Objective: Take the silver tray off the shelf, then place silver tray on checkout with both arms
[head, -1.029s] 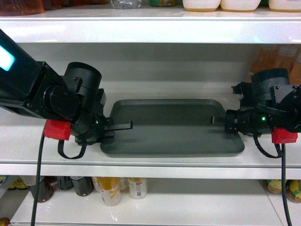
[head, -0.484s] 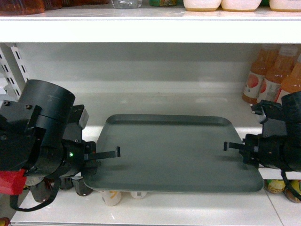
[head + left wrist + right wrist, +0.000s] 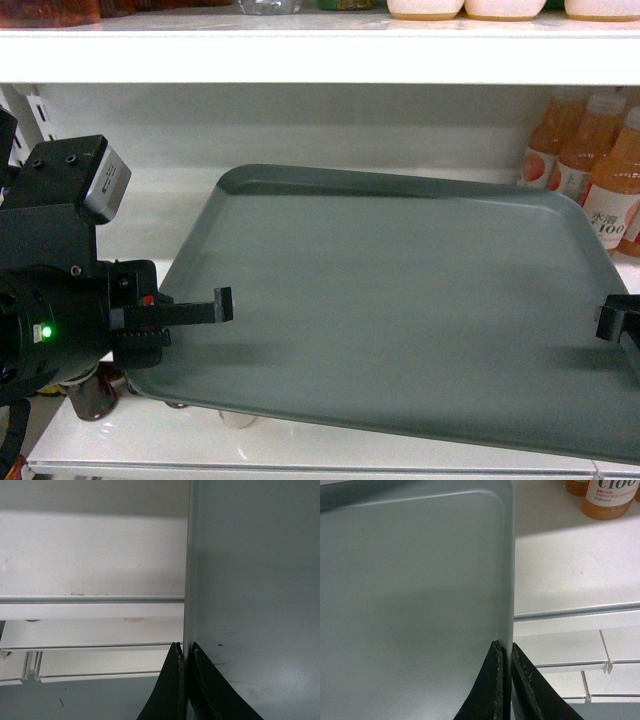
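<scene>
Large grey-green silver tray filling most of the head view, held out in front of the white shelf and tilted, far edge higher, near edge low and hanging past the shelf's front lip. Left gripper at the tray's left rim, one thin black finger lying across the top of the tray floor, bulky black wrist and small green light behind it. In the left wrist view, left gripper pressed together on the tray's thin rim, one dark finger each side of the edge, white shelf boards beyond. Right gripper only partly visible at the right border of the head view, touching the tray's right side. In the right wrist view, right gripper likewise pinching the tray's right rim between both fingers, near a rounded corner. Orange drink bottles standing on the shelf to the right, just behind the tray's far right corner; possibly touching it, hard to tell from this angle. Upper shelf board overhead with jars and bottles along the top edge. More bottles dimly visible on the lower level, under the tray's left corner.
</scene>
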Controlling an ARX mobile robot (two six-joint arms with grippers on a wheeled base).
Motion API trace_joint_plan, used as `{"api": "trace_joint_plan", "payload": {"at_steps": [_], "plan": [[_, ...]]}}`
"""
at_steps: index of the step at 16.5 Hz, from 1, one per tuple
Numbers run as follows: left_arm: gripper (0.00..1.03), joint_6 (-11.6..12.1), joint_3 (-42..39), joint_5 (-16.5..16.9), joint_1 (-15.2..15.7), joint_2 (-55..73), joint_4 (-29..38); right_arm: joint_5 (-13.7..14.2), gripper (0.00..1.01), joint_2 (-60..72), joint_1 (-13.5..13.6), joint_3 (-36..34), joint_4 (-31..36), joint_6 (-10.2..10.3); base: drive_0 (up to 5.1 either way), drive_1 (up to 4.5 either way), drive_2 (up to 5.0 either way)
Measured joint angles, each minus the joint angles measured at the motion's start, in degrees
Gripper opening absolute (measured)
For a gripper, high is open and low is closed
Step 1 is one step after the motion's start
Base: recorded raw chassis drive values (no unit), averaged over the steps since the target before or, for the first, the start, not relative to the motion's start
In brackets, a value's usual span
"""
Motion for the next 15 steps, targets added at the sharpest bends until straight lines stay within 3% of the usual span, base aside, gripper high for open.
{"api": "trace_joint_plan", "payload": {"at_steps": [15], "plan": [[0.02, 0.0, 0.0, 0.0, 0.0, 0.0, 0.2, 0.0, 0.03, -0.1, 0.0, 0.0, 0.2, -0.2, 0.1, -4.21, 4.5]]}}
